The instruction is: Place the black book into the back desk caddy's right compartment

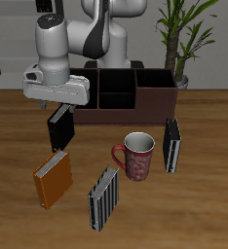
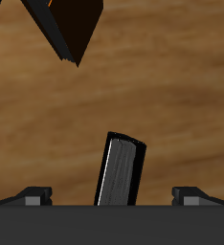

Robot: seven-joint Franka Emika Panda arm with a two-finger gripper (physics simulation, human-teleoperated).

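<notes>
The black book (image 1: pixel 59 127) stands a little tilted on the table, in front of one end of the back desk caddy (image 1: pixel 126 105). My gripper (image 1: pixel 57 105) hangs right above it. In the wrist view the book (image 2: pixel 121 170) shows its thin white page edge and sits between my two fingertips (image 2: pixel 33 194), which stand far wider apart than the book and do not touch it. The gripper (image 2: pixel 114 194) is open. The caddy's large undivided end section (image 1: pixel 155 82) is at the end far from the book, beside the plant.
An orange book (image 1: pixel 53 179) and a grey-and-black striped book (image 1: pixel 104 197) stand nearer the table's front edge. A red patterned mug (image 1: pixel 137 156) and a black book with white stripes (image 1: pixel 171 144) stand in front of the caddy. A potted plant (image 1: pixel 181 44) is behind it.
</notes>
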